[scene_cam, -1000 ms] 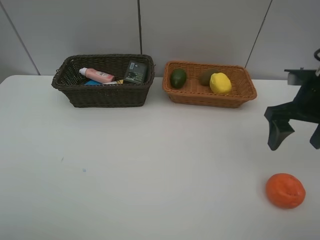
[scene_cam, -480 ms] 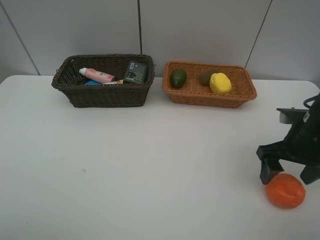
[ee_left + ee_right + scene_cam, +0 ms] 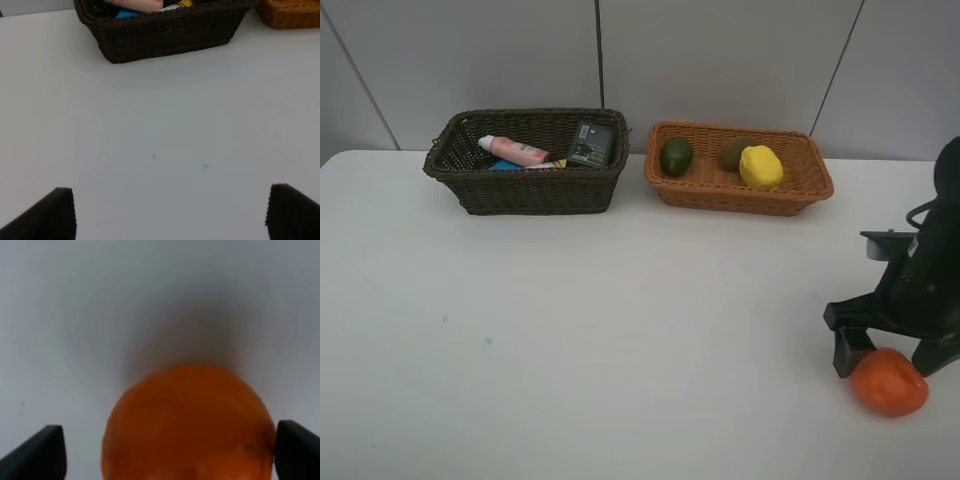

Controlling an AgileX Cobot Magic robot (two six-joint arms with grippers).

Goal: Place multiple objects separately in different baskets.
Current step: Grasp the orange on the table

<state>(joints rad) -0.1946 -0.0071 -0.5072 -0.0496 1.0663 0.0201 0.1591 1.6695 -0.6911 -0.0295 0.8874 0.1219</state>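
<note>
The orange (image 3: 889, 386) lies on the white table at the front right. My right gripper (image 3: 888, 362) hangs over it, open, one finger on each side. In the right wrist view the orange (image 3: 187, 425) fills the gap of the right gripper (image 3: 172, 450) and is not squeezed. The dark brown basket (image 3: 525, 190) holds a pink bottle (image 3: 517, 151), a dark flat item (image 3: 591, 143) and a blue-and-white tube (image 3: 506, 166). The light orange-tan basket (image 3: 740, 195) holds a dark green oval fruit (image 3: 676, 156), a kiwi (image 3: 734, 153) and a lemon (image 3: 761, 166). My left gripper (image 3: 172, 215) is open over bare table.
Both baskets stand side by side at the back of the table against a grey wall. The left wrist view shows the dark basket (image 3: 170, 35) ahead and a corner of the light basket (image 3: 295, 12). White tabletop (image 3: 620, 320) stretches between the baskets and the orange.
My right gripper has come down and forward from beside the light basket onto the orange, and its open fingers now straddle it. The orange and the baskets have not moved.
</note>
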